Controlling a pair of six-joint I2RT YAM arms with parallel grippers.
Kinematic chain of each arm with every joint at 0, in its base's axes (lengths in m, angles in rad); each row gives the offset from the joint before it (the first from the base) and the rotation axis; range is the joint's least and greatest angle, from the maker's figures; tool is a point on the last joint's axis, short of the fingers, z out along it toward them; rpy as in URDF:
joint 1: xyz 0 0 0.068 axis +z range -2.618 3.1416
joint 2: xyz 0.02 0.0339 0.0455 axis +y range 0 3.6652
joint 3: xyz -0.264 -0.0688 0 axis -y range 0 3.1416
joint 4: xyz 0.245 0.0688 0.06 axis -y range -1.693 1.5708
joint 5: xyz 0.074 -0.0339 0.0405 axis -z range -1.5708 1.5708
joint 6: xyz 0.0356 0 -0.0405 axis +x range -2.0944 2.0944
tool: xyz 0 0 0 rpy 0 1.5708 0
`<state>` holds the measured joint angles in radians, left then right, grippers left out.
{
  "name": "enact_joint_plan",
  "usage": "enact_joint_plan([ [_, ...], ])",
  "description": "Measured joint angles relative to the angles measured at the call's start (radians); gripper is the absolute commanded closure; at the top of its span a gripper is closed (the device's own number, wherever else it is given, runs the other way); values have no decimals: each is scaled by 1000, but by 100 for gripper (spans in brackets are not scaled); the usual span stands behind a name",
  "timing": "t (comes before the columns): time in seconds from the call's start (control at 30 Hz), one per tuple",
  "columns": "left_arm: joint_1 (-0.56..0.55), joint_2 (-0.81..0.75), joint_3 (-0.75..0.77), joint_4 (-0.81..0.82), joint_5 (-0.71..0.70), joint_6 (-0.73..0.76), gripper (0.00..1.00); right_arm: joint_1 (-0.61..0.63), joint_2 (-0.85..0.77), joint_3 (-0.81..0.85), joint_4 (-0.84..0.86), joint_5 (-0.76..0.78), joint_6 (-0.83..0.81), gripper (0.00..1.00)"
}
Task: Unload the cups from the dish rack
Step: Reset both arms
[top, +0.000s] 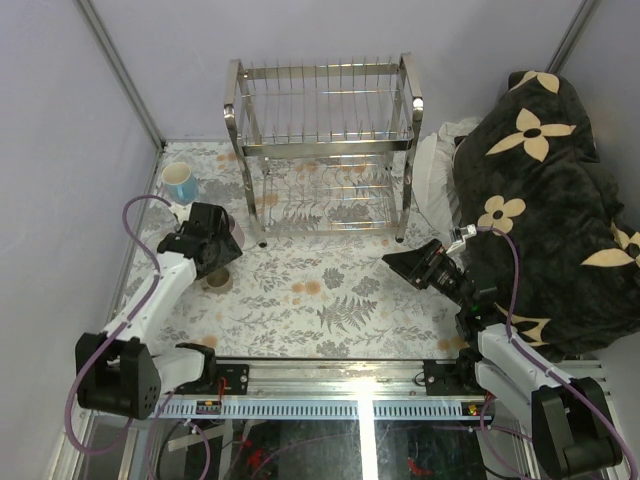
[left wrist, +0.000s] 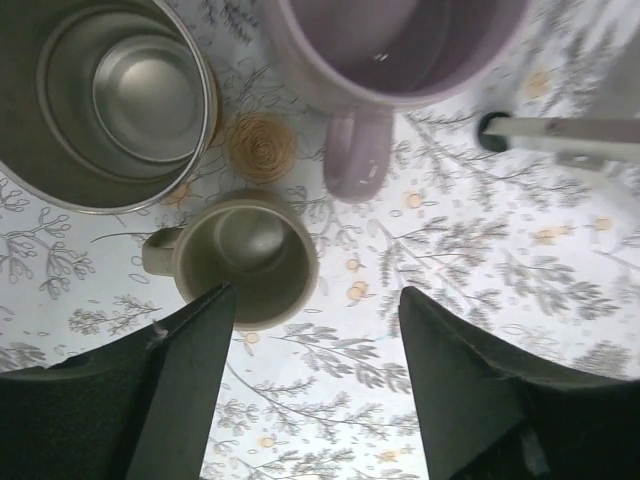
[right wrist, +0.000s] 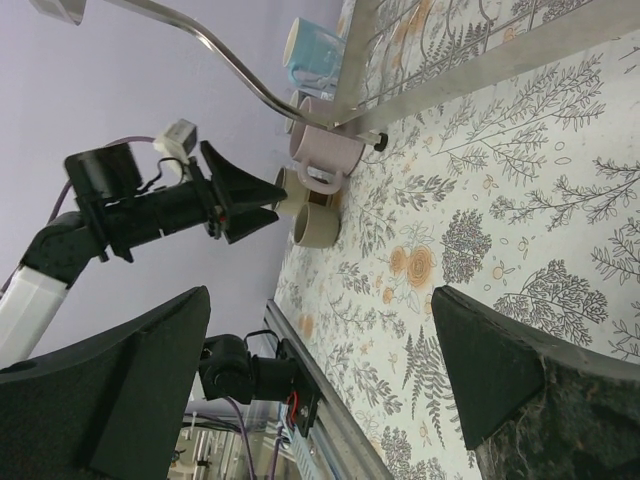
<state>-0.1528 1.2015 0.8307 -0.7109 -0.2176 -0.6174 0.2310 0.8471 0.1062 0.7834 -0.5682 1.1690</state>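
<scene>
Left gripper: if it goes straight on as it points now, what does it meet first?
Probably the olive-grey mug, right ahead of the left gripper; depth is unclear, so it may reach the table instead.

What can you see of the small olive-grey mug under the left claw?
The olive-grey mug is small, matte and ceramic-looking, with one loop handle. It stands upright and empty on the leaf-patterned table, beside a lilac mug and a grey cup. The left gripper hangs open over it, not gripping it.
</scene>
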Motion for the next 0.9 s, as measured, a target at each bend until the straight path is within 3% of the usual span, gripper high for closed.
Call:
enact_joint_plan([
  [0.23, -12, -165, 2, 29, 34, -33, 20, 0, -64, 20, -119, 22, -68, 0],
  [0.47, -35, -277, -24, 82, 80, -42, 0, 0, -171, 109, -335, 114, -222, 0],
  [0.9, -37, -321, -54, 94, 116, -11, 0, 0, -139, 143, -462, 191, -312, 0],
])
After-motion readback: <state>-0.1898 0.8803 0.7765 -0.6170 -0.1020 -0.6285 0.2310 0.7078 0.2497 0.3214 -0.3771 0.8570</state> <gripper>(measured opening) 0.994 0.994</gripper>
